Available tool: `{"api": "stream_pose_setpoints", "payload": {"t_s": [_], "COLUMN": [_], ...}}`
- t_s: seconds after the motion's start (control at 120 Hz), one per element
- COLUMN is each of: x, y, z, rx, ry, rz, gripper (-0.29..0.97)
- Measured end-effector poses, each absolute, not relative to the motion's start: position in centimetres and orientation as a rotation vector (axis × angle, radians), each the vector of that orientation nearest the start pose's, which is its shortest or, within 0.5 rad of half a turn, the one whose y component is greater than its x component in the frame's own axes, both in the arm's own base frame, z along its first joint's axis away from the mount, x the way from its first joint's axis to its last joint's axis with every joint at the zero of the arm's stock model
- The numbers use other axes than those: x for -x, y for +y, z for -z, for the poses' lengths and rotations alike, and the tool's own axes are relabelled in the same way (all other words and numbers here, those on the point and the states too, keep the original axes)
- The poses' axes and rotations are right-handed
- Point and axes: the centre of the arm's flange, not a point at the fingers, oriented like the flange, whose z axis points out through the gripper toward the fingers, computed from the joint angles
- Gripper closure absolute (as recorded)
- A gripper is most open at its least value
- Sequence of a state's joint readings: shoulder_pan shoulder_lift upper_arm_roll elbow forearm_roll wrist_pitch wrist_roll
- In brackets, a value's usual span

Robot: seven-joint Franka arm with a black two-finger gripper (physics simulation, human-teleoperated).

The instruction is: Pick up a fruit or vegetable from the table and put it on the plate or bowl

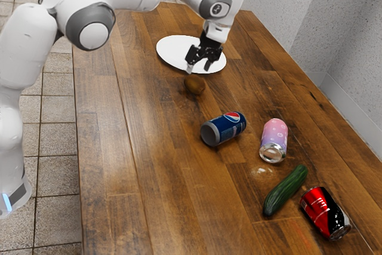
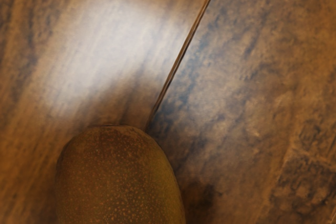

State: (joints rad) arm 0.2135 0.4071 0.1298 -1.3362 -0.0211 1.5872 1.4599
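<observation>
Hovering upper centre with black two-finger claw (image 1: 199,65) spread apart, empty. Just below on brown wooden desk (image 1: 149,165): fuzzy brown oval kiwi (image 1: 194,85).

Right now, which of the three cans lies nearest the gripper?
The blue can, just past the kiwi from the gripper; the pink can and red can lie farther away.

Soft, even light covers the desk (image 1: 137,177) in the exterior view, and the shadows under the blue can (image 1: 223,128) and the cucumber (image 1: 285,190) are short and faint. In the wrist view a broad pale glare (nearly white at its middle) lies on the wood beyond the dim kiwi (image 2: 118,182), with a dark shadow just beside it.
</observation>
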Motion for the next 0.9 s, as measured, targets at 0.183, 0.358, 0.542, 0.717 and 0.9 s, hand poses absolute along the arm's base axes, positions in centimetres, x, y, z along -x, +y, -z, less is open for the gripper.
{"api": "stream_pose_setpoints", "payload": {"t_s": [0.183,0.358,0.542,0.717,0.9], "x": [-63.5,-63.3,-63.1,-62.3,-61.5], "y": [20.5,20.6,20.4,20.2,20.4], "z": [-48.3,-48.0,-48.1,-47.7,-47.7], "rx": [2.735,2.747,2.743,2.754,2.767], "ry": [1.745,1.753,1.767,1.777,1.774], "rz": [-0.17,-0.159,-0.151,-0.164,-0.172], "gripper": [0.0,0.0,0.0,0.0,0.0]}}
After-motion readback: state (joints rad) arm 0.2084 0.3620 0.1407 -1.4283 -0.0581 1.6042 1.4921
